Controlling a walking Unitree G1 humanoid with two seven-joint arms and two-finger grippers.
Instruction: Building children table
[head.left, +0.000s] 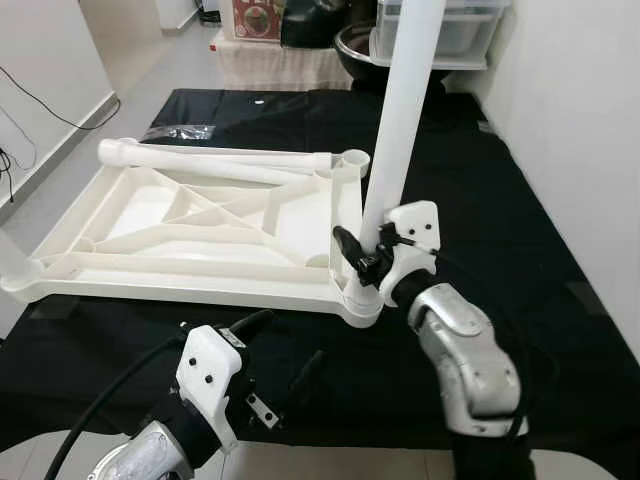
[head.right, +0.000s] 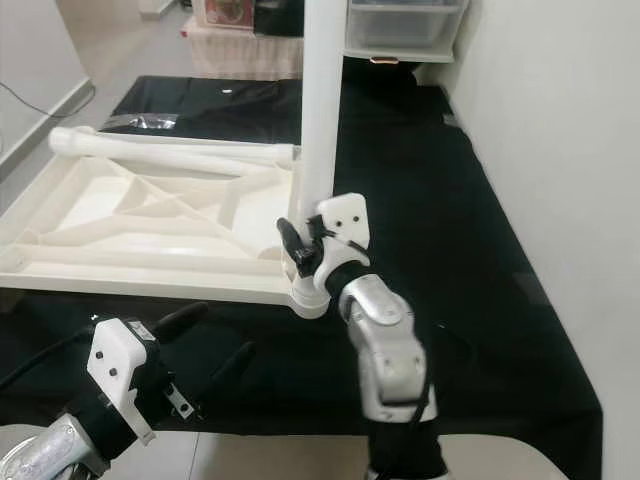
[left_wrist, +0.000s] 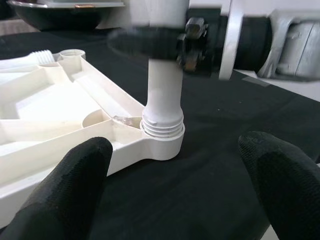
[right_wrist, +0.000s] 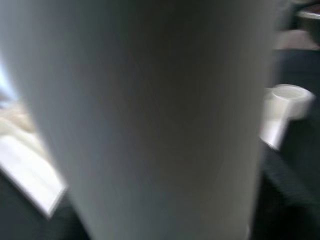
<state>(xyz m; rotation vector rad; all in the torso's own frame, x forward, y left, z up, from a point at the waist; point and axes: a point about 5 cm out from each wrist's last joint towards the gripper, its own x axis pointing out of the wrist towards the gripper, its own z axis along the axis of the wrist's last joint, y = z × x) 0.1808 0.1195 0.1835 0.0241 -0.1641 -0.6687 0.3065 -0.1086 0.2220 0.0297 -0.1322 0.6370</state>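
Left wrist view shows the upright table leg (left_wrist: 162, 95) with its threaded end sitting in the corner socket (left_wrist: 162, 142) of the upturned white tabletop (head.left: 190, 225) on the black cloth (head.left: 520, 250); right wrist view is a blur of white leg. Right gripper (head.left: 362, 250) reaches up, clamped on the leg low down; left gripper (head.left: 285, 350) hovers near the front corner, fingers apart. A second leg (head.left: 215, 160) lies across the tabletop's far edge
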